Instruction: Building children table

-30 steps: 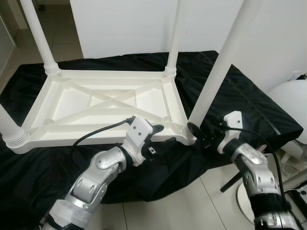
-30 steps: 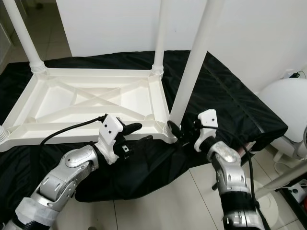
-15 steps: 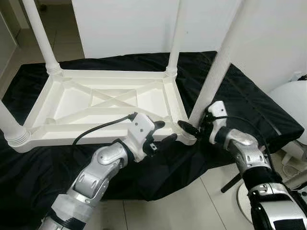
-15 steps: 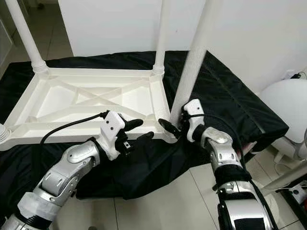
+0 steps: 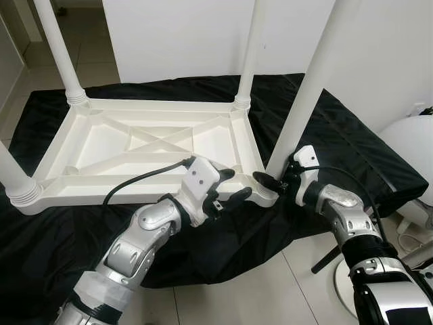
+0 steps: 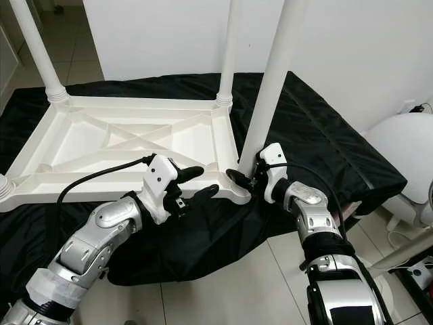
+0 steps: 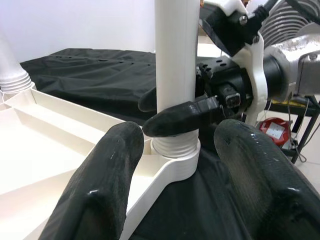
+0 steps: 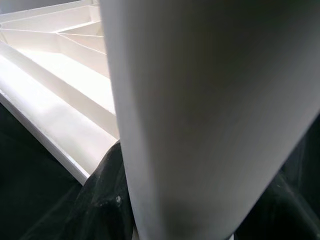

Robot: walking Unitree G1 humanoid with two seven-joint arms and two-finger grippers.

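A white plastic children's table (image 5: 67, 193) lies upside down on a black cloth, its legs pointing up. The near right leg (image 5: 308, 101) stands in the corner socket (image 7: 175, 155). My right gripper (image 5: 270, 180) holds that leg just above the socket, one black finger (image 7: 180, 117) in front of it and one behind. In the right wrist view the leg (image 8: 200, 100) sits between the dark fingers. My left gripper (image 5: 235, 186) is open beside the table's front rim, just left of that corner, with nothing between its fingers (image 7: 110, 175).
Three other legs (image 5: 57, 47) (image 5: 249, 54) (image 5: 13, 176) stand at the remaining corners. The black cloth (image 5: 352, 135) hangs over the platform's front edge onto a tiled floor (image 5: 257, 291). A white rounded object (image 5: 413, 142) and a stand sit at the right.
My right gripper moved in from the right and closed around the base of the near right leg. My left gripper stayed almost still near the same corner.
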